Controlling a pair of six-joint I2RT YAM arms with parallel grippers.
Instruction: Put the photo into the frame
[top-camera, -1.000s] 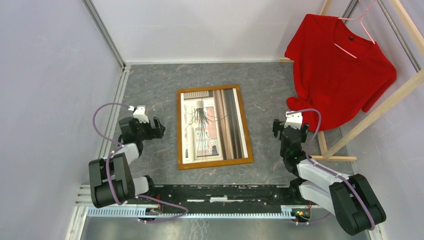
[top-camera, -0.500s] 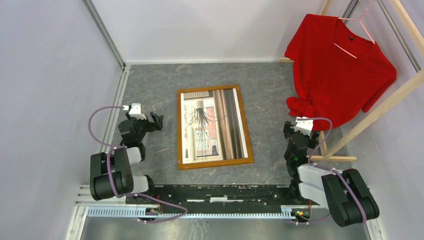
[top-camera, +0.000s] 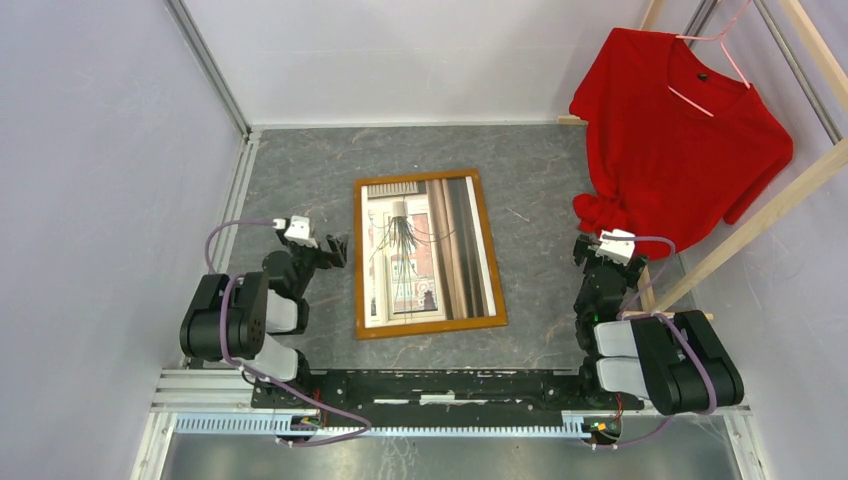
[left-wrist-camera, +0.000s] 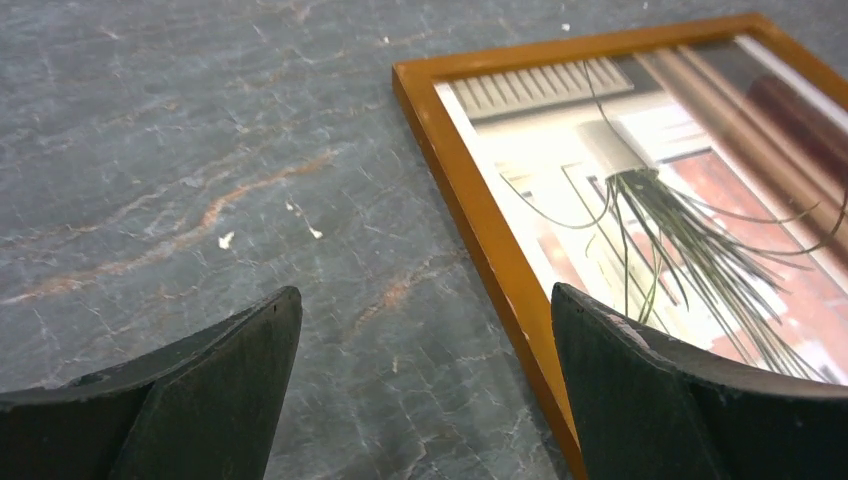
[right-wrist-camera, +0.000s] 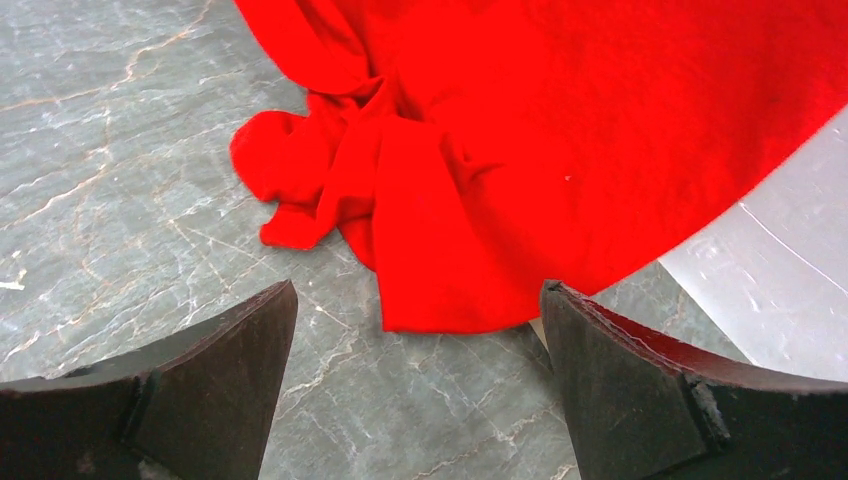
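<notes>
Orange-brown frame (top-camera: 358, 260) around photo (top-camera: 425, 255)

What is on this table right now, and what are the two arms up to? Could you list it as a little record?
Frame: orange-brown wood, flat on the grey table, between the arms
Photo: picture side up, lying inside the frame
Left gripper: open, empty, beside the frame's left rail
Right gripper: open, empty, off to the frame's right
Red shirt: hanging from a wooden rack, far right
Task state: photo appears to be in place
</notes>
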